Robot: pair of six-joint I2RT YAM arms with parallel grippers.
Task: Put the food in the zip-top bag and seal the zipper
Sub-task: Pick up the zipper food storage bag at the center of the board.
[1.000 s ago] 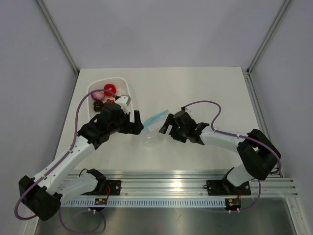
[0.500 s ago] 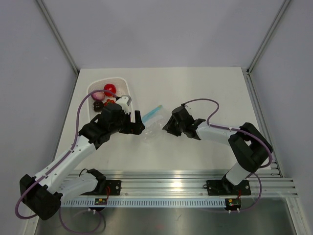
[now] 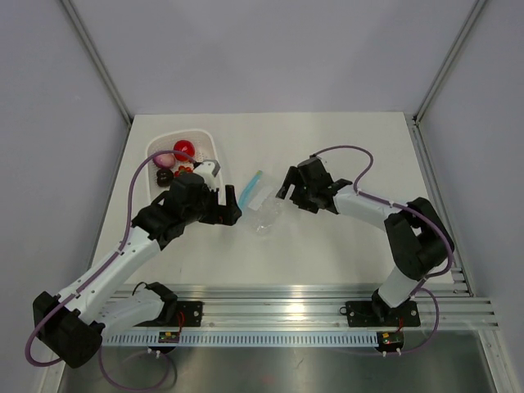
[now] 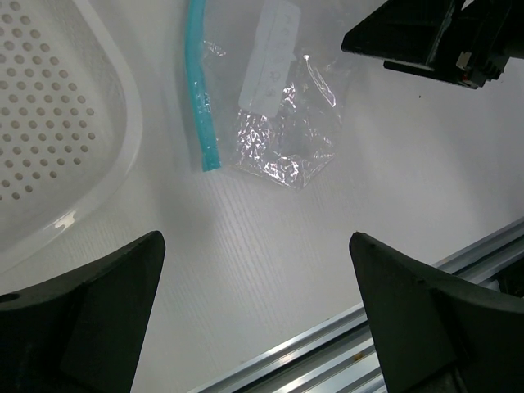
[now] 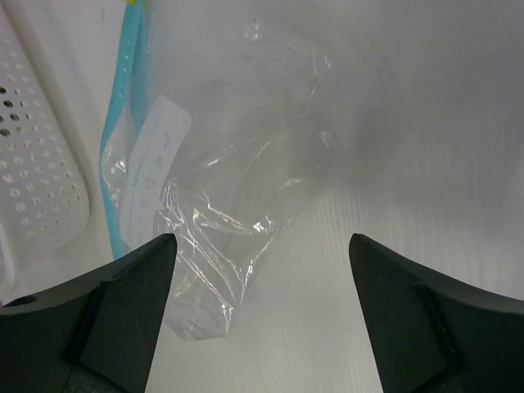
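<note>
The clear zip-top bag [image 3: 264,206] lies flat and empty on the table between my grippers. Its teal zipper [image 3: 251,184] points toward the basket. The bag also shows in the left wrist view [image 4: 282,139] with the zipper [image 4: 198,98], and in the right wrist view [image 5: 221,205] with the zipper [image 5: 123,98]. The red piece [image 3: 183,151] and the pink piece [image 3: 163,160] sit in the white basket [image 3: 201,135]; I cannot make out the green piece. My left gripper [image 3: 233,206] [image 4: 258,311] is open, just left of the bag. My right gripper [image 3: 286,187] [image 5: 262,311] is open, just right of it.
The perforated basket's rim shows in the left wrist view [image 4: 123,155] and in the right wrist view [image 5: 49,205], close to the zipper end of the bag. An aluminium rail [image 3: 311,299] runs along the table's near edge.
The bag lay on the table between the two grippers a second ago. It still lies flat on the table, and the right gripper has moved toward the back of the table.
</note>
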